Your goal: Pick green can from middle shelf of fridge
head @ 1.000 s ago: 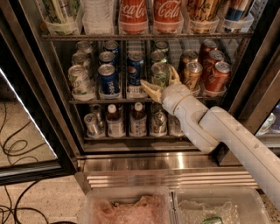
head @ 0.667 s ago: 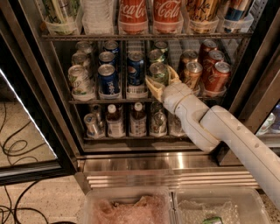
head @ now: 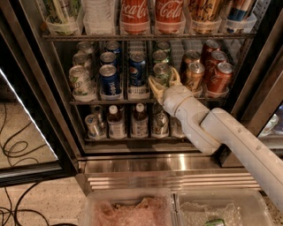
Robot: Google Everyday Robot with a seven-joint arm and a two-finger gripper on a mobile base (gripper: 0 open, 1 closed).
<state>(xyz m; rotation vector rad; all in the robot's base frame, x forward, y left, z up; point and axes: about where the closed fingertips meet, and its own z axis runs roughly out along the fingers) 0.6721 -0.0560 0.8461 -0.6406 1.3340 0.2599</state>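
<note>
Camera view: the gripper (head: 163,84) is reaching into the open fridge (head: 27,90) at the front edge of the middle shelf (head: 106,102), carried by the white arm (head: 221,132), which is coming in from lower right. Its two yellowish fingers (head: 153,87) are closed around the front green can (head: 162,72), one at the can's lower left side, the other at its right side. The can is sitting upright in its lane tray, its lower part hidden behind the gripper's wrist. More green cans (head: 162,56) are lining up behind it in the same lane. Blue Pepsi cans (head: 137,70) are standing just to the left, and a paler whitish-green can (head: 80,82) is sitting at the far left. Orange and red cans (head: 195,75) are standing just right of the gripper. Coca-Cola cans, other drinks and clear cups are filling the rack above, small bottles (head: 117,124) and cans the rack below. Clear plastic bins (head: 128,207) are lying on the floor in front.
</note>
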